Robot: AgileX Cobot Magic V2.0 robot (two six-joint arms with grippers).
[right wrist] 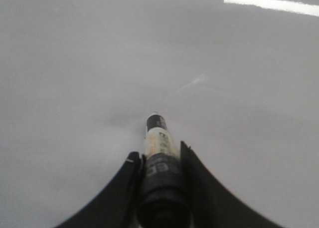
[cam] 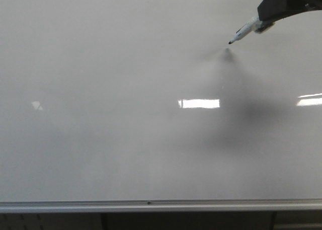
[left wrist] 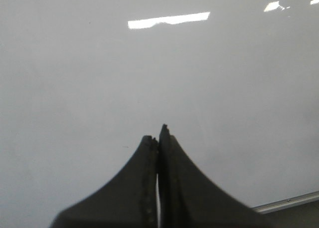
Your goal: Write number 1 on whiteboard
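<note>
Across nearly the whole front view spreads the whiteboard [cam: 100,89], glossy and unmarked, with a silver rail [cam: 151,206] along its lower edge. At the upper right, the right gripper [right wrist: 159,155] is clamped around a marker [cam: 245,32], whose dark tip hangs just off the board above its own shadow [cam: 229,54]. The left gripper [left wrist: 158,135] has its jaws pressed together, holding nothing.

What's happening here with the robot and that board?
The right gripper holds a marker, its tip poised just off the whiteboard near the upper right in the front view. No stroke shows on the board yet. The left gripper is shut on nothing, out of the front view.
</note>
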